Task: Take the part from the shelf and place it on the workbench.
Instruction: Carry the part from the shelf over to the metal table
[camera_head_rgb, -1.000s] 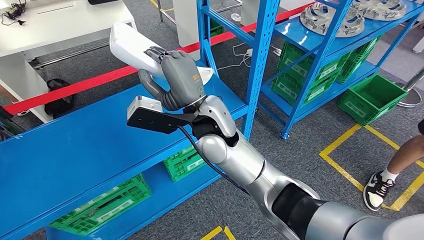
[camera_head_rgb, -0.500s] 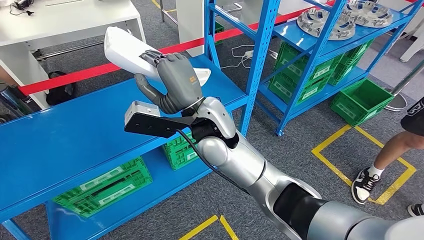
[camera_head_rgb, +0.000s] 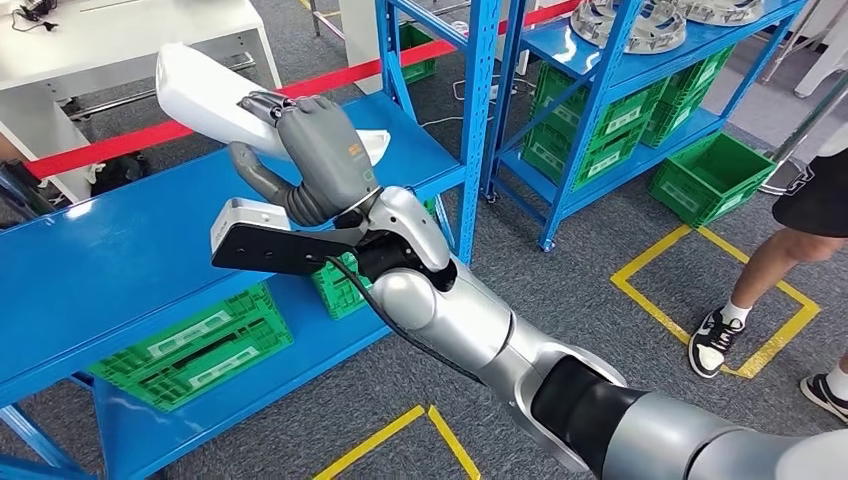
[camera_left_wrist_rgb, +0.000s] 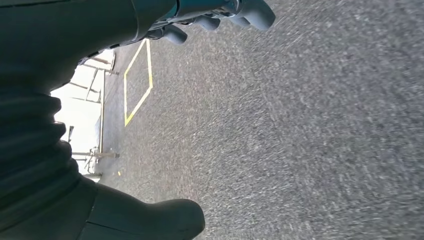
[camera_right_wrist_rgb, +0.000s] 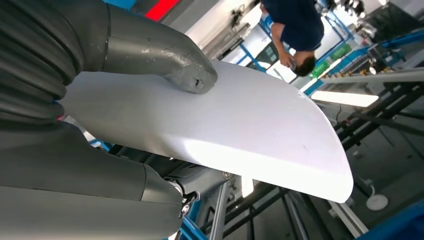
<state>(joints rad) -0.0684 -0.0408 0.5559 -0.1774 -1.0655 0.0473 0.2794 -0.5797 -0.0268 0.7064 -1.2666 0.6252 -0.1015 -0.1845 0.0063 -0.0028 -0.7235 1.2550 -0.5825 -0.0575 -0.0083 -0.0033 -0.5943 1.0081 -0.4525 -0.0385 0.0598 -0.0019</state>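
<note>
R hand (camera_head_rgb: 318, 160) grasping the white part (camera_head_rgb: 205, 98), held up in the air above the blue shelf (camera_head_rgb: 120, 270).

Fingers wrapped over the part's top edge, thumb (camera_right_wrist_rgb: 165, 60) pressed on its broad face; part is long, smooth, curved, tilted, one end toward the white table (camera_head_rgb: 130, 40). Small orange mark on back of the hand, too small to read. L hand (camera_left_wrist_rgb: 220, 15) hangs over grey carpet, fingers curled in a bit w/ nothing in them – can't tell if properly clenched. Green crates (camera_head_rgb: 195, 345) on the lower shelf level carry white labels, text not legible. Second blue rack (camera_head_rgb: 610, 110) further off w/ silver metal wheels (camera_head_rgb: 625, 20) on top & more green crates under. Floor: grey carpet w/ yellow tape lines (camera_head_rgb: 700, 240), a red strip (camera_head_rgb: 110, 145) behind the shelf. Person's leg in a black-white sneaker (camera_head_rgb: 712, 340) stands by the yellow tape.
</note>
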